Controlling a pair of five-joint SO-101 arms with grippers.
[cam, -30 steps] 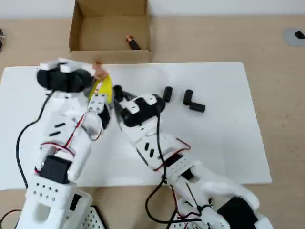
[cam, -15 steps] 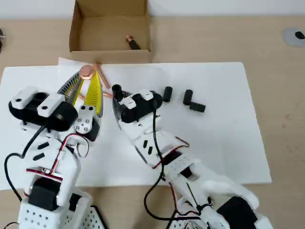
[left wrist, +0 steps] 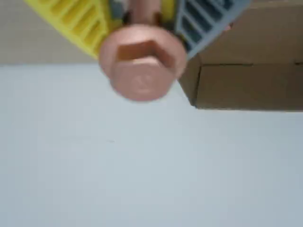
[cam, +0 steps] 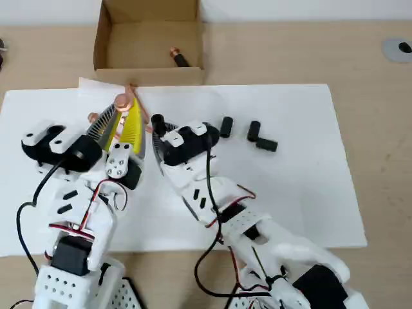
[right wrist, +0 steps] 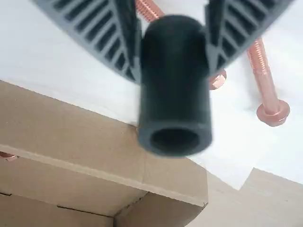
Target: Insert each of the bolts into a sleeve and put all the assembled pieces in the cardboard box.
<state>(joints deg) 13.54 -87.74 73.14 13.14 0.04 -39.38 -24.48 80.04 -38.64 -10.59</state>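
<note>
From the high view I see my left gripper (cam: 122,106) and right gripper (cam: 156,125) just beside each other on the white sheet (cam: 290,193), on the near side of the cardboard box (cam: 100,40). The left arm comes up from the near left edge. The right arm runs diagonally in from the near right.

The left wrist view gives me what the overhead hides: a yellow finger (left wrist: 71,19) and a blue-grey one clamped on the shank of a copper bolt (left wrist: 142,66), its hex head facing the camera and a box corner behind it. In the right wrist view the dark fingers (right wrist: 94,28) squeeze a black sleeve (right wrist: 175,85), with its open bore facing the camera. It hangs above the sheet, close to the box wall.

My count:
- **Sleeves:** one is gripped, and three loose sleeves (cam: 253,131) lie to the right on the sheet.
- **Bolts:** one is gripped, and two loose bolts (right wrist: 267,90) lie on the sheet behind the sleeve in the right wrist view. Overhead, the copper bits around the left gripper are too covered for me to count.
- **Assembled:** one assembled piece (cam: 178,58) lies in the box by its near wall
</note>
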